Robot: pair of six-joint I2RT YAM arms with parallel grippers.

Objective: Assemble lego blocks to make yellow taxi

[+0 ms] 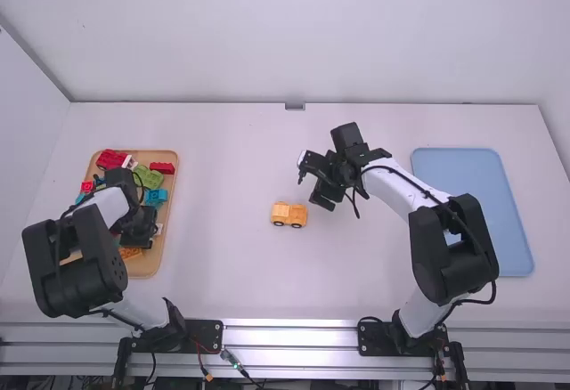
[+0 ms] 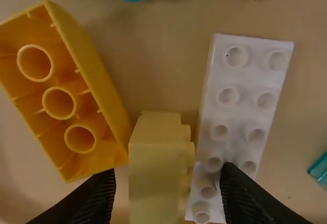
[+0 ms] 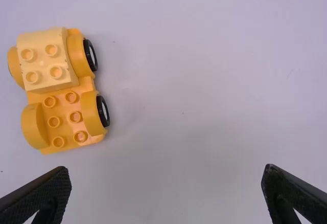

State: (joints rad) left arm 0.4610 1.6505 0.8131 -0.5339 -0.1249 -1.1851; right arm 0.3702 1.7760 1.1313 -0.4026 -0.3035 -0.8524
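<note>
On the table [image 1: 232, 274], I see blocks [image 1: 147, 176] in the box [image 1: 147, 265] to my left, the tray [image 1: 485, 199] to my right, and the car [image 1: 289, 215] between them.

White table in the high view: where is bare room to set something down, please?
The white table is free between the tan rounded tray and the yellow toy car, and from the car to the table's near edge. Crowded: inside the tan tray, where coloured plastic blocks lie around the left gripper.
</note>
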